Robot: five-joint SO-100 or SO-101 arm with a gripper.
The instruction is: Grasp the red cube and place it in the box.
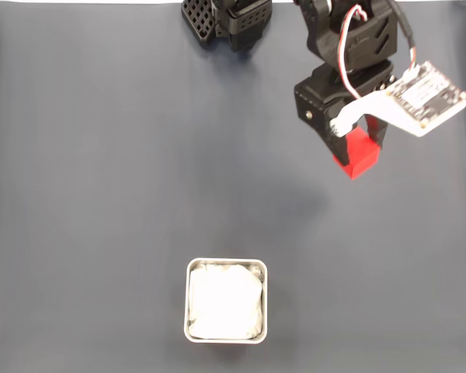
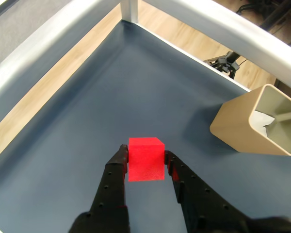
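1 red cube (image 2: 145,158) in gripper (image 2: 145,156); 1 box (image 1: 226,301).

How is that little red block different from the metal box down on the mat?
The red cube is bright red with sharp edges; the box is silvery with rounded corners. In the fixed view the cube looks clearly narrower than the box. The cube is solid and plain-faced, while the box is open-topped with white lining inside. The cube sits clamped between the gripper fingers; the box stands alone on the dark mat, well apart. Both look square from above.
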